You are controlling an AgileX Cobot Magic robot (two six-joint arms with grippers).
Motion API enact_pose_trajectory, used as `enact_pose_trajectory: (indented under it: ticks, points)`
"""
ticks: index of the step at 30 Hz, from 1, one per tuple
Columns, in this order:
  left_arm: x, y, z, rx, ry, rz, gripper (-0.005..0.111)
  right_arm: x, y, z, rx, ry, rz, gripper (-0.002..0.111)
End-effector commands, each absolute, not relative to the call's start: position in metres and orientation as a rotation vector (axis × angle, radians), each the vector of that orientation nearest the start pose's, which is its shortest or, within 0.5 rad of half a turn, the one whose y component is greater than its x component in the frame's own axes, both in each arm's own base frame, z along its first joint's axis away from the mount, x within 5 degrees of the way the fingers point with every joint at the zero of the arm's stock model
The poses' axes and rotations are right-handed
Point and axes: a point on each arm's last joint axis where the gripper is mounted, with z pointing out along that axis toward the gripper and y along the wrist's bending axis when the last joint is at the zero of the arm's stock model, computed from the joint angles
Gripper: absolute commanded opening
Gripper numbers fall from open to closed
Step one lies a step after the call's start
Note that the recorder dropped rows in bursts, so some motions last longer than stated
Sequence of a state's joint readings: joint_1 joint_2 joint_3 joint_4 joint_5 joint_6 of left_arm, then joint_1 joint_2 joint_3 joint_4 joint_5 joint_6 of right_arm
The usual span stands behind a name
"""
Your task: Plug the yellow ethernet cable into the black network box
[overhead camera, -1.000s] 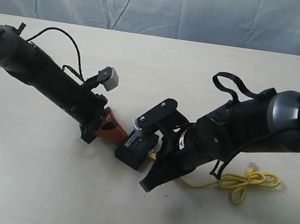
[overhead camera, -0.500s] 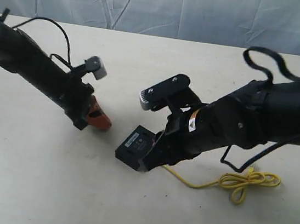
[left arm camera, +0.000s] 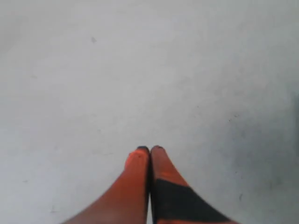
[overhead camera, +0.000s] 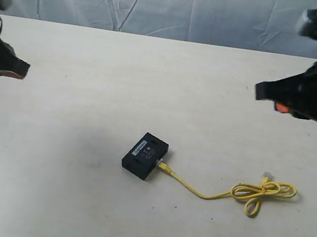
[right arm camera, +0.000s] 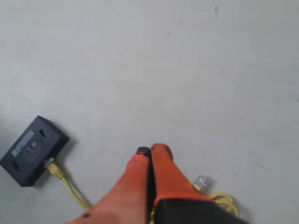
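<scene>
The black network box [overhead camera: 145,155] lies flat near the middle of the table, white label up. One clear plug of the yellow ethernet cable [overhead camera: 207,193] sits in the box's right end; the cord runs right to a looped bundle [overhead camera: 262,192] with the free plug [overhead camera: 266,176] beside it. The right wrist view shows the network box [right arm camera: 32,150], the cable [right arm camera: 65,181] and the free plug [right arm camera: 201,181]. My left gripper [overhead camera: 19,70] is shut and empty at the far left edge. Up at the far right my right gripper [overhead camera: 261,91] is also shut and empty, well above the bundle.
A wrinkled grey cloth backdrop [overhead camera: 173,6] hangs behind the table's far edge. The beige tabletop [overhead camera: 77,201] shows nothing else but the box and cable. The left wrist view holds only bare table [left arm camera: 140,70] beyond the shut orange fingers [left arm camera: 140,163].
Both arms have pulled back from the box, the left to the far left edge and the right up to the far right. The cable stays plugged into the box.
</scene>
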State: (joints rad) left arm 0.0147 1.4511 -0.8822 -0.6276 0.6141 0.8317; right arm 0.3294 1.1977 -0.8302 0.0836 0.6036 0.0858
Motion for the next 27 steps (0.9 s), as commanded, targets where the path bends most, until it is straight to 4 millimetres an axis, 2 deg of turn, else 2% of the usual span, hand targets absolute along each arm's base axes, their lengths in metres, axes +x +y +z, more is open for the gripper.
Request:
enact_pose_trajectory:
  ticks: [1,6,11,19,23,27]
  points:
    - [0.230,-0.020,0.278,0.378,2.243,-0.176,0.000,0.190,0.061,0.308,-0.164,2.281,0.290,0.000]
    - [0.194,-0.018,0.301,0.365,2.082,-0.107,0.000,0.169,0.052,0.312,-0.158,2.021,0.292,0.000]
    - [0.178,-0.018,0.316,0.362,1.998,-0.086,0.000,0.157,0.049,0.314,-0.155,1.994,0.299,0.000]
    - [0.169,-0.018,0.324,0.361,1.954,-0.077,0.000,0.154,0.049,0.317,-0.163,1.980,0.307,0.000]
    - [0.169,-0.018,0.324,0.361,1.954,-0.077,0.000,0.135,0.044,0.328,-0.154,1.896,0.330,0.000]
    - [0.169,-0.018,0.324,0.360,1.954,-0.078,0.000,0.102,0.033,0.348,-0.158,1.735,0.332,0.000]
